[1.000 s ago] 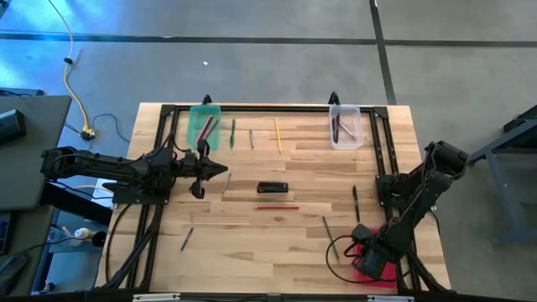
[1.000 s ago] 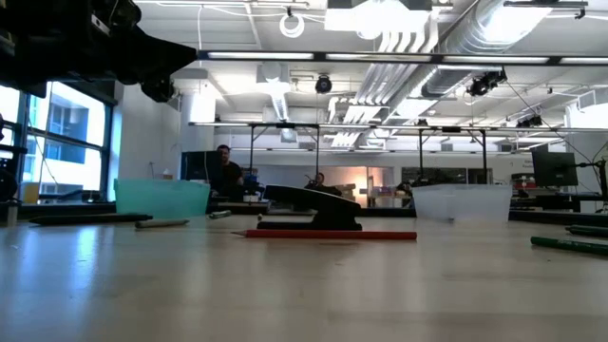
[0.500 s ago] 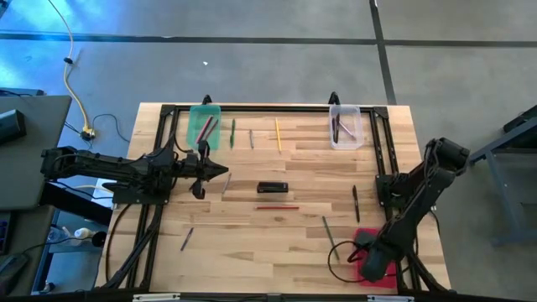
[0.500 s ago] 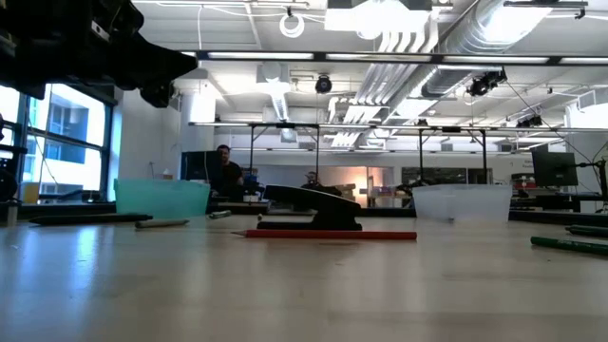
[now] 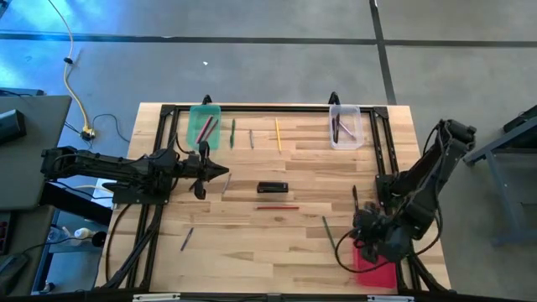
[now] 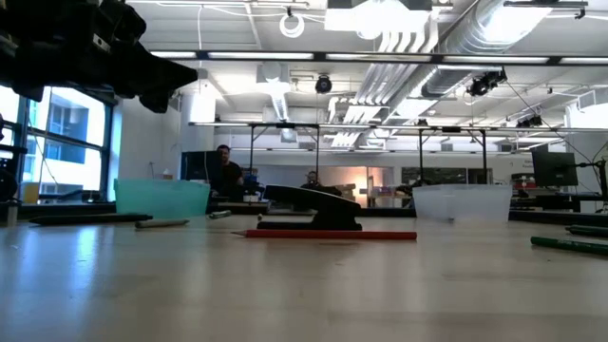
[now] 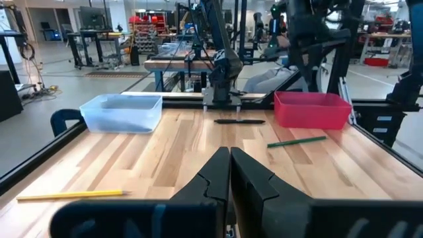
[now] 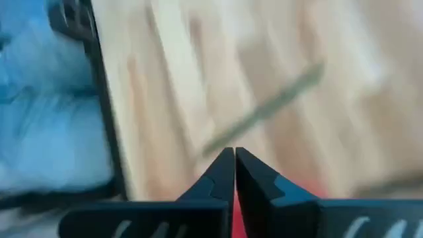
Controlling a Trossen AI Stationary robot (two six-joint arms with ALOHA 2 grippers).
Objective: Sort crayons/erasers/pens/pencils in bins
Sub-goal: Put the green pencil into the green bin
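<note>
Red plastic shows just under the right gripper [image 5: 367, 237], whose two dark fingers are clenched tip to tip with nothing between them; this is the solid red rectangular bin [image 5: 375, 267], sitting at the near right corner of the pale wooden table [image 5: 277, 243]. Just ahead of those closed jaws lies a thin green pencil [image 5: 328, 231], slanted across the boards and apart from the bin, and a slim dark pen [image 5: 355, 201] rests a little beyond it, near the black frame rail [image 5: 379, 155]. If the green pencil is next, the jaws should part first, turn to straddle the stick across its width near its middle, and come down square so it does not roll away. The left gripper [image 5: 215, 171] is likewise pressed shut on nothing, hovering mid-table; a thin grey stick [image 5: 226, 184] lies right beside its tips, a small black block [image 5: 272, 187] sits further ahead, and a thin red pencil [image 5: 277, 207] lies just on the near side of that. The translucent green bin [image 5: 204, 124] and the clear plastic bin [image 5: 345, 126] stand at the far edge, the clear one well away from both jaws. Open boards lie between the two grippers, so travel there looks free; the rail and table edge crowd the right gripper's outer side.
</note>
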